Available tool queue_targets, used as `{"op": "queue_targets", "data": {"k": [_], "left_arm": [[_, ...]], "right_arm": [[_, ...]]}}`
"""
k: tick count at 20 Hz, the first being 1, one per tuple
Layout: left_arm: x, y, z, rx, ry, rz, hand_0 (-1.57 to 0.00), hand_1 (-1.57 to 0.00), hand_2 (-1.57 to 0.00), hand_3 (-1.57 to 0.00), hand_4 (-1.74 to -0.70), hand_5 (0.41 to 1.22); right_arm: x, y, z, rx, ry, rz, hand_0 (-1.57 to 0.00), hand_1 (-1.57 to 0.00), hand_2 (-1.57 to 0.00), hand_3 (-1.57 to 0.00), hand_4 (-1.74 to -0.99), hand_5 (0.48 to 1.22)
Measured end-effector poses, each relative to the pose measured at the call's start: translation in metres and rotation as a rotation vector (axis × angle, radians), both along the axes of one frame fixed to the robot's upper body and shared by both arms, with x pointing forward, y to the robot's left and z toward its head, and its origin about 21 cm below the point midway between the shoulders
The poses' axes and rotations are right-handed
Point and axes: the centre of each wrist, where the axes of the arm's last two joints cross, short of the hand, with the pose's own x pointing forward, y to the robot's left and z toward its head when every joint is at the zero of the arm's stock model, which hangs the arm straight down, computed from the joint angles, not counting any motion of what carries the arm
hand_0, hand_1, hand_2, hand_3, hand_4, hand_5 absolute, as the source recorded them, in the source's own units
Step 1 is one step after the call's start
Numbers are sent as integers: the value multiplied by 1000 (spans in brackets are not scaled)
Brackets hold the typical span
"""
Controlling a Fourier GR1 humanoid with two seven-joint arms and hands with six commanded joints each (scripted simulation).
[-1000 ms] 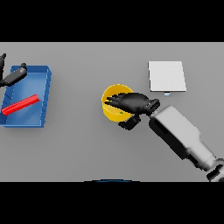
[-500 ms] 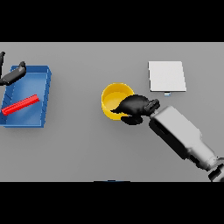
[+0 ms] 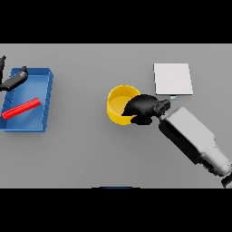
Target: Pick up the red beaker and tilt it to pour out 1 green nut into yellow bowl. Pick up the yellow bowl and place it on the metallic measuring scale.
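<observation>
The yellow bowl (image 3: 118, 105) stands on the grey table near the middle. My right hand (image 3: 144, 108) is at its right rim, fingers curled over the rim into the bowl and thumb outside the wall. Right of the hand and farther back lies the metallic measuring scale (image 3: 172, 79), a flat pale square. The red beaker (image 3: 20, 108) lies on its side in the blue tray (image 3: 44, 103) at the left. My left hand (image 3: 13, 80) shows at the left edge over the tray's back corner, fingers bent. No green nut can be made out.
The blue tray's raised walls border the table's left side. My right forearm (image 3: 195, 138) slants from the lower right toward the bowl. Grey table (image 3: 81, 149) lies between the tray and the bowl.
My right hand has drawn back from over the bowl's middle to its right rim and curled onto it. The bowl, beaker and left hand have barely moved.
</observation>
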Motion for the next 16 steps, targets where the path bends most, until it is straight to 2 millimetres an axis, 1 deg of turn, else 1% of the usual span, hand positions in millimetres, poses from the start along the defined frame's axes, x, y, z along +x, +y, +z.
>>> {"op": "queue_targets", "data": {"k": [1, 3, 4, 7, 8, 9, 11, 12, 13, 15, 16], "left_arm": [[1, -2, 0, 5, 0, -3, 1, 1, 1, 1, -801, 723], [0, -5, 3, 9, -11, -13, 1, 1, 1, 1, -798, 721], [0, -1, 4, 14, -8, 0, 1, 1, 1, 1, -797, 719], [-1, 0, 0, 5, 2, 1, 1, 1, 1, 1, -800, 722], [0, 0, 1, 5, 2, 3, 1, 1, 1, 1, -803, 723], [2, -2, 6, 1, -5, -1, 1, 1, 1, 1, -806, 723], [3, -1, 3, -1, -5, 6, 1, 1, 1, 1, -805, 723], [1, 2, 3, 0, -9, 1, 1, 1, 1, 1, -799, 723], [3, 2, 7, 8, -17, -4, 1, 1, 1, 1, -800, 723], [2, 3, 9, 15, -19, -12, 1, 1, 1, 1, -809, 735], [1, 0, 4, 1, -17, -10, 1, 1, 1, 1, -811, 741]], "right_arm": [[1, -1, 6, 18, 1, 9, -1541, -1539, -1470, -1268, -1731, 1214], [2, 0, 20, 14, -22, 5, -1552, -1551, -1506, -1377, -1731, 1216], [3, -4, 29, 5, -44, 1, -1556, -1555, -1519, -1357, -1730, 1217], [1, -10, 55, -1, -80, -31, -1563, -1563, -1544, -1308, -1724, 1219], [2, -10, 62, -6, -99, -40, -1565, -1564, -1550, -1286, -1723, 1219], [3, -11, 66, -4, -103, -52, -1566, -1566, -1554, -1262, -1721, 1219], [4, -19, 71, -6, -103, -63, -1568, -1568, -1560, -1248, -1720, 1219], [3, -25, 74, -4, -101, -62, -1568, -1568, -1562, -1243, -1719, 1220], [4, -26, 80, -8, -124, -61, -1569, -1569, -1564, -1238, -1719, 1220], [13, -37, 89, -10, -167, -67, -1570, -1570, -1567, -1318, -1720, 1220], [17, -45, 94, -13, -182, -79, -1570, -1570, -1567, -1325, -1720, 1221]]}}
